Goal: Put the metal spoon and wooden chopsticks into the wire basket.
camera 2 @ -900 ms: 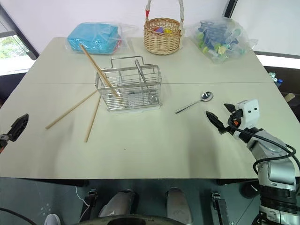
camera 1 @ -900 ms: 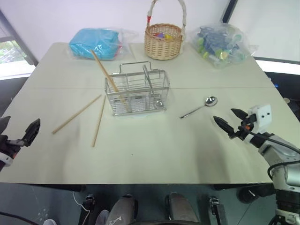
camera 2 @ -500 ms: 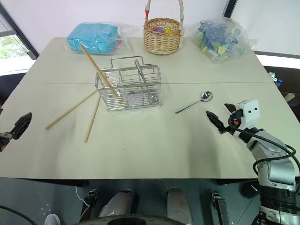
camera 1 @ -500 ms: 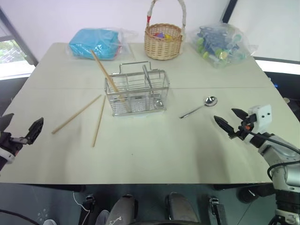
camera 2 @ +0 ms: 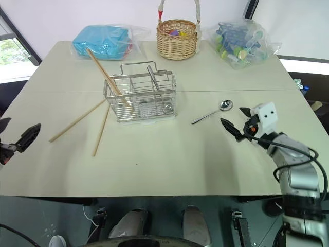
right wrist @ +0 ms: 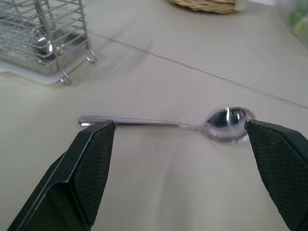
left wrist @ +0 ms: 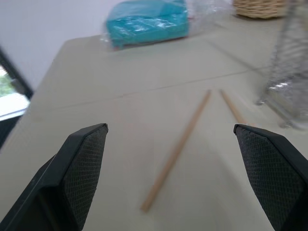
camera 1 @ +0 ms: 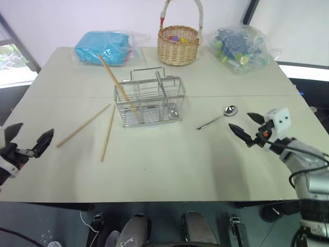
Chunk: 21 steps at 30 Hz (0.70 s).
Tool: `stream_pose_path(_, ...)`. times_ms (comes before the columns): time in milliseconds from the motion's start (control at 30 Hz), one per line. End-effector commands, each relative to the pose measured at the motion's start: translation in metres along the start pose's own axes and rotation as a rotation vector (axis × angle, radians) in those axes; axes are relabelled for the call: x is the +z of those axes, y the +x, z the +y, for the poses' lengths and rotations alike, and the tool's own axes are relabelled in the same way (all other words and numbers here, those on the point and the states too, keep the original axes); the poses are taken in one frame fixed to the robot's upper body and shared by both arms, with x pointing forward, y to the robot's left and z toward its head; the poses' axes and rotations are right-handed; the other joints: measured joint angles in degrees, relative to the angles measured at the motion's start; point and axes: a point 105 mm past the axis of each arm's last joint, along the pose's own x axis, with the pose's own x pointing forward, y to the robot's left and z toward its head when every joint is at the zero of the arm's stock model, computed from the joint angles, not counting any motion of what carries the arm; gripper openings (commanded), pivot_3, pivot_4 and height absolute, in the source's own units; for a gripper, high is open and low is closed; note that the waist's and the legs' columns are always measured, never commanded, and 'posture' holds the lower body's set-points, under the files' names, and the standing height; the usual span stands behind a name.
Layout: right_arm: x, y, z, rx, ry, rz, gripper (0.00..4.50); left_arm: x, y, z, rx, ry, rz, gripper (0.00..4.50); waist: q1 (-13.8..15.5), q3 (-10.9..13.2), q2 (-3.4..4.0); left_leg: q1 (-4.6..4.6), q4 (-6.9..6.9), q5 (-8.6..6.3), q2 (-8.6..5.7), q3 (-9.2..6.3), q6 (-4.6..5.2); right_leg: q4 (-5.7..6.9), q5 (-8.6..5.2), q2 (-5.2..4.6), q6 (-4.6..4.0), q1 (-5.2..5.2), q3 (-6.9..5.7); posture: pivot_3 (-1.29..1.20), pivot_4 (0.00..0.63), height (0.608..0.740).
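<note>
The metal spoon (camera 1: 218,117) lies on the table to the right of the wire basket (camera 1: 149,101), its bowl pointing away from the basket. My right gripper (camera 1: 239,120) is open just right of the spoon, and in the right wrist view the spoon (right wrist: 168,124) lies across the gap between its fingers (right wrist: 91,163). One of the wooden chopsticks (camera 1: 114,78) leans in the basket's left end. Two more chopsticks (camera 1: 84,125) (camera 1: 108,133) lie flat to the basket's left. My left gripper (camera 1: 36,128) is open and empty at the table's left edge, facing the nearer chopstick (left wrist: 175,150).
A shiny metal utensil (camera 1: 163,91) stands inside the wire basket. Along the far edge are a blue packet in plastic (camera 1: 104,47), a round wicker basket (camera 1: 179,45) with a tall handle, and a bag of coloured items (camera 1: 239,48).
My left gripper has come in to the right at the table's left edge. My right gripper has edged left and slightly further in, toward the spoon. Spoon, chopsticks and basket have not moved.
</note>
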Motion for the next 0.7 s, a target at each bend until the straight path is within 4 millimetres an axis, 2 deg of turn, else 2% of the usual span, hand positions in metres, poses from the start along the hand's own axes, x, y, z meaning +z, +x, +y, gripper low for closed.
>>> stream_pose_path(33,0.034,0.018,-0.007,0.105,-0.157,-0.044,4.41,0.030,0.001,-0.038,-0.240,0.042,-0.043,4.42,-0.23,0.01,0.02,0.00,-0.01,0.00,0.00,0.05,0.00,-0.01,0.00,-0.01,0.00,-0.02,0.00,0.00,0.150,0.740)
stream_pose_path(67,0.039,0.023,-0.008,0.128,-0.176,-0.046,4.41,0.031,0.001,-0.045,-0.283,0.046,-0.034,4.42,-0.31,0.02,0.03,0.04,-0.01,0.00,0.01,0.09,0.00,0.00,0.00,-0.03,0.00,-0.02,-0.01,0.00,0.150,0.740)
stream_pose_path(167,0.052,0.049,-0.007,0.229,-0.271,-0.020,4.41,0.034,-0.003,-0.083,-0.530,0.086,0.016,4.42,-0.42,0.02,0.04,0.05,-0.11,-0.02,0.06,0.14,0.04,-0.01,0.00,-0.02,0.00,-0.06,-0.02,0.00,0.150,0.740)
stream_pose_path(233,0.054,0.060,-0.006,0.275,-0.307,-0.001,4.41,0.037,-0.004,-0.098,-0.629,0.095,0.028,4.42,-0.37,0.02,0.03,0.02,-0.11,-0.03,0.05,0.15,0.06,-0.01,0.00,-0.03,0.00,-0.09,-0.03,0.00,0.150,0.740)
stream_pose_path(400,0.036,0.081,0.011,0.521,-0.520,0.177,4.41,0.047,0.009,-0.130,-0.832,0.116,0.013,4.42,-0.04,0.06,0.09,0.03,-0.03,-0.05,-0.02,0.14,0.09,-0.01,0.00,-0.09,0.00,-0.03,-0.08,0.00,0.150,0.740)
stream_pose_path(500,0.030,0.087,0.011,0.603,-0.637,0.281,4.41,0.049,0.019,-0.140,-0.889,0.102,0.001,4.42,-0.49,0.07,0.09,0.03,-0.01,-0.05,-0.07,0.21,0.10,0.00,0.01,-0.06,0.00,-0.05,-0.11,0.00,0.150,0.740)
stream_pose_path(700,0.033,0.100,-0.004,0.551,-0.875,0.441,4.41,0.045,0.032,-0.147,-0.916,0.114,0.003,4.42,-2.04,0.06,0.08,-0.04,-0.05,-0.05,-0.03,0.19,0.08,0.12,0.01,-0.04,0.00,-0.28,-0.19,0.00,0.150,0.740)
